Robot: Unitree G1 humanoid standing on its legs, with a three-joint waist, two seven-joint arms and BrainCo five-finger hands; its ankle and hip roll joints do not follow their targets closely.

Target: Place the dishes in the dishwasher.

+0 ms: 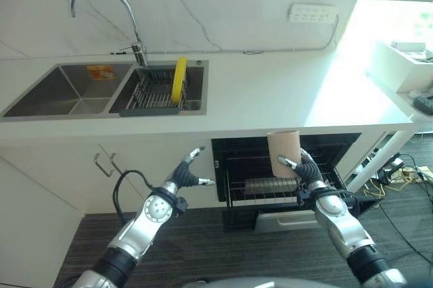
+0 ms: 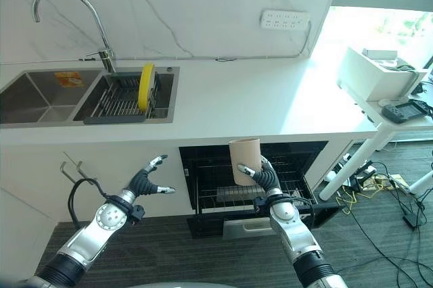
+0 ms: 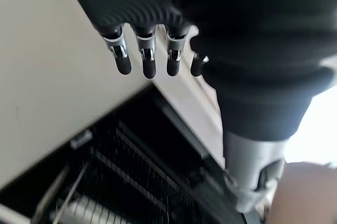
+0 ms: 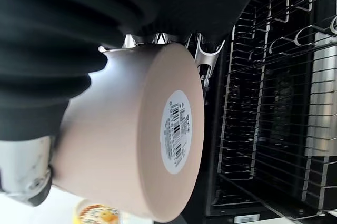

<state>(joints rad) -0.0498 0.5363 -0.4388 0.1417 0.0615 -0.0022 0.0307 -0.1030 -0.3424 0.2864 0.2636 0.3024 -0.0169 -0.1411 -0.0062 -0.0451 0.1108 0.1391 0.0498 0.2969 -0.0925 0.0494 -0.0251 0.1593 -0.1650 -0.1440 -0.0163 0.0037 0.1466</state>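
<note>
A pale pink cup [image 1: 283, 153] is held upright in front of the open dishwasher [image 1: 233, 159], with my right hand [image 1: 310, 177] shut on it from the side. In the right wrist view the cup's labelled bottom [image 4: 176, 132] faces the camera, and the wire rack [image 4: 263, 129] lies beyond it. My left hand [image 1: 185, 176] hovers open before the cabinet front, just left of the dishwasher, with its fingers [image 3: 147, 61] straight. A yellow plate [image 1: 179, 78] stands on edge in the dark dish rack [image 1: 150, 95] in the right sink basin.
A curved faucet [image 1: 101, 4] rises behind the double sink [image 1: 67, 92]. A cabinet handle [image 1: 101, 164] sits left of my left hand. A white side table [image 2: 379, 78] and floor cables [image 2: 399, 200] are at the right.
</note>
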